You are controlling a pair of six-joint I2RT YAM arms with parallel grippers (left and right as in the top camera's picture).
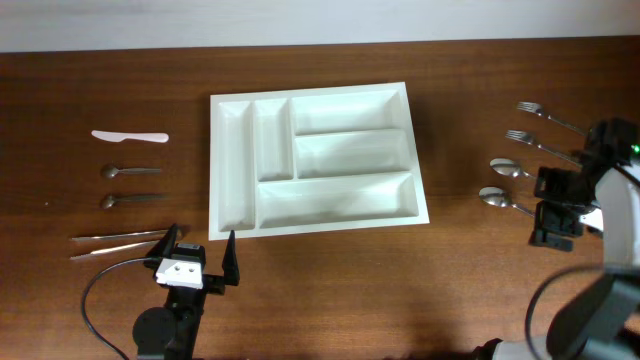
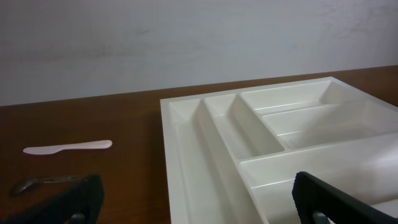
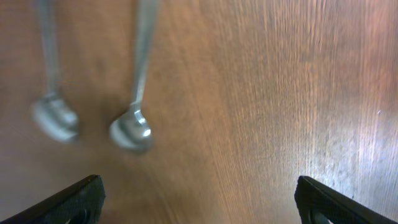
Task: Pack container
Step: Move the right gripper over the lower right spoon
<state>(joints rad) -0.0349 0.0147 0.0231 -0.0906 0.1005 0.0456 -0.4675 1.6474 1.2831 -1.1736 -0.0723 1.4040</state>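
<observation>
Sitting mid-table, the white five-compartment cutlery tray (image 1: 310,93) lies flat. Just off its near-left corner the left gripper (image 1: 201,237) stands with jaws wide, holding nothing. The right gripper (image 1: 543,208), equally spread and unladen, hangs beside two spoons (image 1: 497,197).

Left tool (image 1: 200,243) wide open, empty; right tool (image 1: 546,209) same.

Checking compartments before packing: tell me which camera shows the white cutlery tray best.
Overhead: the whole cutlery tray is in frame, all five empty compartments seen from above. Left wrist shows it at a low angle, cut off right and below. Right wrist shows none of it, only two spoons.
</observation>
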